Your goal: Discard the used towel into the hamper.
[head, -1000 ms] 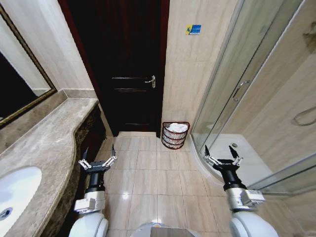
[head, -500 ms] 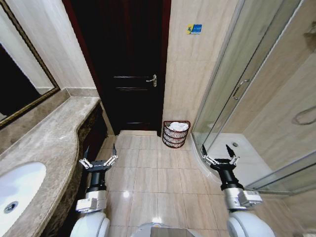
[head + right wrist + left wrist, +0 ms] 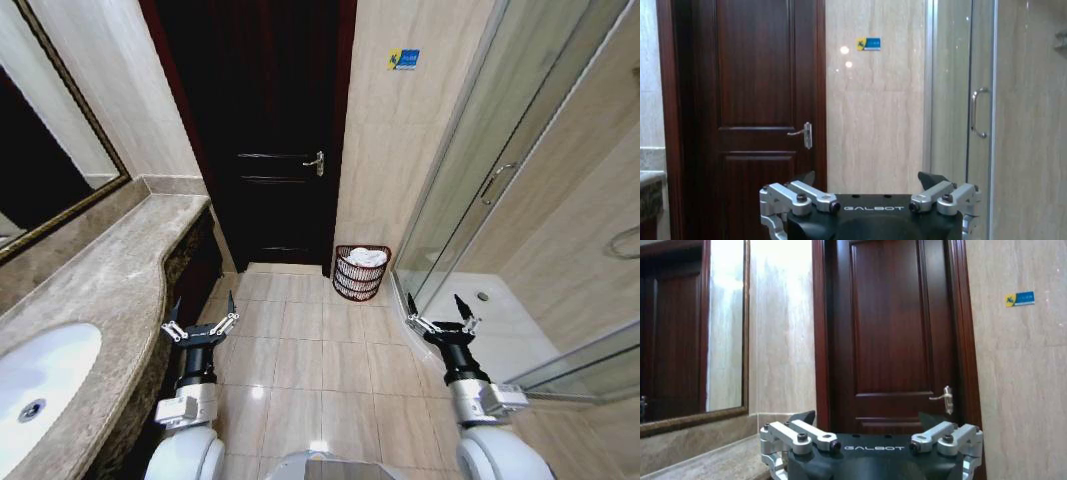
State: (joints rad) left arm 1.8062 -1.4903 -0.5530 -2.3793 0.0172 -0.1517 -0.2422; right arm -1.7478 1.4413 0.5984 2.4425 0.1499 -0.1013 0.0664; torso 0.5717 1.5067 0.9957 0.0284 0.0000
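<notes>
Hamper (image 3: 361,272): round dark red-brown wire-mesh basket on the tiled floor (image 3: 300,360), against the wall between the dark wooden door (image 3: 270,130) and the glass shower enclosure (image 3: 480,190). White towel (image 3: 367,257) lies inside it, bunched at the top. Left end effector (image 3: 200,318): fingers spread open, empty, held well above the floor beside the marble worktop (image 3: 100,290), well short of the hamper. Right end effector (image 3: 438,312): fingers spread open, empty, near the shower's curved threshold. White sink (image 3: 40,375) set in the worktop; framed mirror (image 3: 50,170) above it.
</notes>
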